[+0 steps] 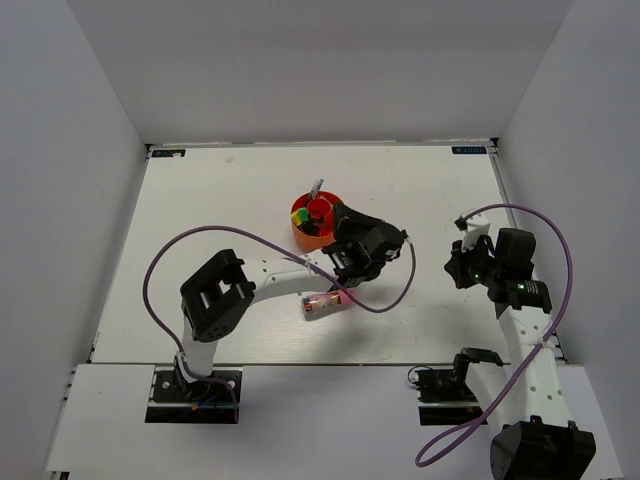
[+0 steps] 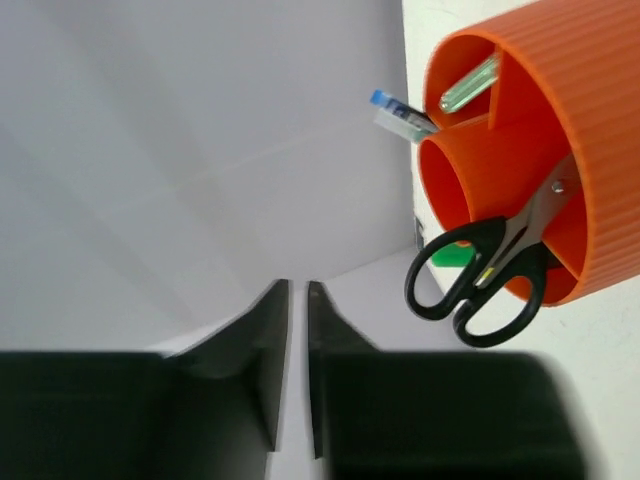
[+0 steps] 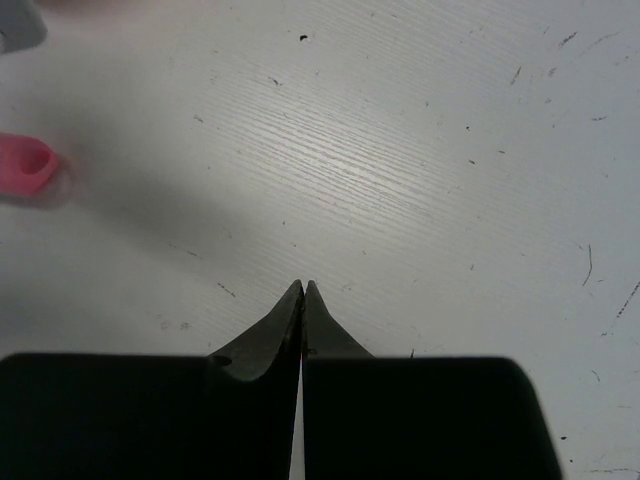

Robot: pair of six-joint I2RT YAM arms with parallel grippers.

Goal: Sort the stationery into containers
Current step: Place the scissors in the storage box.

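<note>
- White worktop (image 1: pixel 250 190), faintly grained and flecked with small dark specks under my right wrist; plain white walls close it in on three sides.
- One round orange-red organiser (image 1: pixel 312 238) stands near the middle of the worktop, with a central cup and divided compartments around it.
- One pair of black-handled scissors (image 2: pixel 480 280) sits blades-down in an outer compartment, both handle loops over the rim.
- One pale green tube (image 2: pixel 470 83) leans in another compartment; one thin pen (image 2: pixel 400 115) with a blue end pokes out beside it.
- From above I also see yellow and green caps (image 1: pixel 299 215) inside the organiser; I cannot count them.
- One clear pink-capped tube (image 1: pixel 323 303) lies flat on the worktop, apart from the organiser, below my left arm.
- My left tool (image 2: pixel 297 290) hangs just beside the organiser, its fingers a narrow slit apart, empty.
- My right tool (image 3: pixel 303 290) is pressed closed on nothing, well to the right over bare worktop.
- Two purple cables, one along each arm.
</note>
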